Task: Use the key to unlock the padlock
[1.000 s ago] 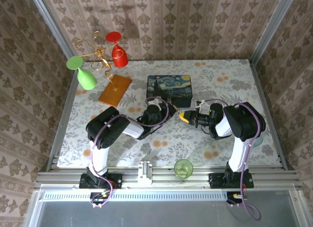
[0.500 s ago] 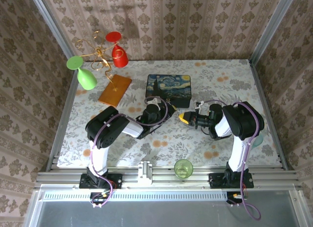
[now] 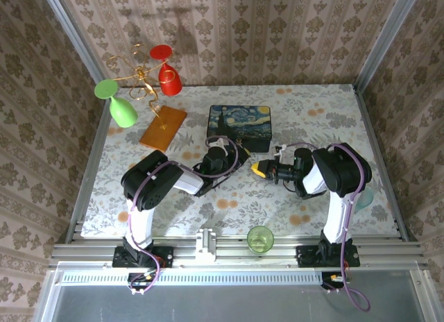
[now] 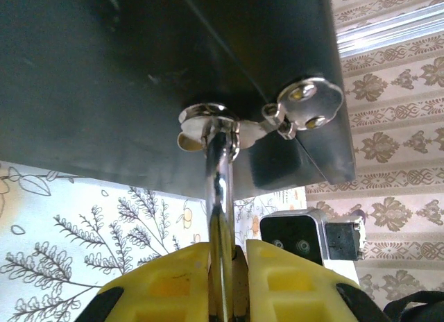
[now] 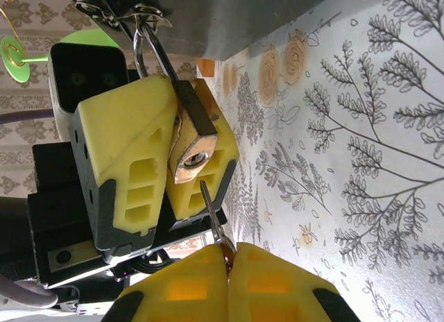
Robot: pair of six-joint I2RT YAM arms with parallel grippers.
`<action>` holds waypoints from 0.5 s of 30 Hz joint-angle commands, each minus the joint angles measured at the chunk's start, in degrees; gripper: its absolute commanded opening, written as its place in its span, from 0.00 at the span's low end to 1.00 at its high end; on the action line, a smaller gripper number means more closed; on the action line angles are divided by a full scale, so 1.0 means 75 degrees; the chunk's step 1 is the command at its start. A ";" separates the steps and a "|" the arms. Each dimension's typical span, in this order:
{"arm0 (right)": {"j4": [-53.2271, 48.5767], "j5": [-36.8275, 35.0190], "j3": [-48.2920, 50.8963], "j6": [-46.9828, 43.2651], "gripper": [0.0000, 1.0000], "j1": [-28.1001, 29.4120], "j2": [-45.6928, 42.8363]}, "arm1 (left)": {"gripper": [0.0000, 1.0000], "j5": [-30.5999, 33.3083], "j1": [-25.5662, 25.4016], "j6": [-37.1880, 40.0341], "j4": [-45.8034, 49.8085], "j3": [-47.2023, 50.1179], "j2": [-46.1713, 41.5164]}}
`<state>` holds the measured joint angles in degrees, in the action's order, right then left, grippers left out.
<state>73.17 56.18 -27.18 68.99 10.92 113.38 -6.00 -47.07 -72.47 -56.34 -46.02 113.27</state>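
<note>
Now my right gripper (image 5: 227,268) is pinched tight on the key (image 5: 212,214), whose tip sits just short of the keyhole (image 5: 195,157) and looks slightly off line. My left gripper (image 4: 222,251) is clamped around the padlock (image 5: 193,152), its shackle threaded through the clasp (image 4: 208,119) of the painted box (image 3: 240,124). If I push forward misaligned, the thin key could skid off the brass face, twist in my grip, or drop to the counter (image 5: 361,162).
</note>
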 commanded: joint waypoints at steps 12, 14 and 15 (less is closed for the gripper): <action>0.0194 0.0057 -0.0252 0.0069 0.00 -0.0073 0.0115 | 0.00 -0.0152 -0.0104 -0.0206 -0.0817 -0.0124 -0.0232; 0.0200 0.0055 -0.0249 0.0036 0.00 -0.0079 0.0138 | 0.00 -0.0112 -0.0092 -0.0239 -0.0969 -0.0081 -0.0149; 0.0222 0.0053 -0.0223 0.0030 0.00 -0.0089 0.0131 | 0.00 -0.0145 -0.0114 -0.0263 -0.1013 -0.0118 -0.0100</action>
<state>73.17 56.18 -27.99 69.28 10.61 113.38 -6.02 -47.37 -73.63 -57.39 -46.04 113.27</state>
